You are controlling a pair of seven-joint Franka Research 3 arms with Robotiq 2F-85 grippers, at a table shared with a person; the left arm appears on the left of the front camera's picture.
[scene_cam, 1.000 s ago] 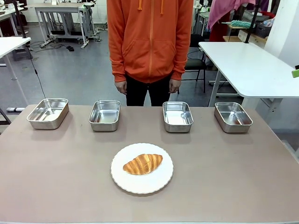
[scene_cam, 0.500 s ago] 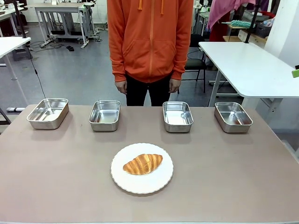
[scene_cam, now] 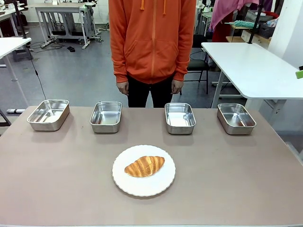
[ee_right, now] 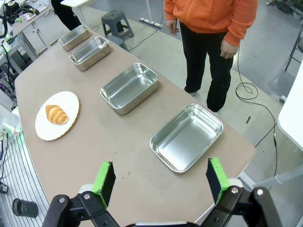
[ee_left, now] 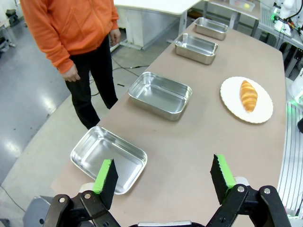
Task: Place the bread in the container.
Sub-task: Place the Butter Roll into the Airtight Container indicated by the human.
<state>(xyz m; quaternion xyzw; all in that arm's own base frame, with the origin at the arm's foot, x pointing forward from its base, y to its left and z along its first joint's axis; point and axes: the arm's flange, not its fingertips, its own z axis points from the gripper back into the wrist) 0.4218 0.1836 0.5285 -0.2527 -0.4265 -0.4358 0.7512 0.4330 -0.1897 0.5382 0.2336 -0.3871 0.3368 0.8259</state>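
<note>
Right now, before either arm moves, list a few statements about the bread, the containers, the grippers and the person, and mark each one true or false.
1. The croissant lies on the white plate. True.
2. The far row holds five metal containers. False: there are four, all empty.
3. The left gripper is shut on the croissant. False: it is open and holds nothing.
4. The right gripper is open and holds nothing. True.
5. The person's hands reach into a container. False: they hang at the person's sides, beyond the table's far edge.
</note>
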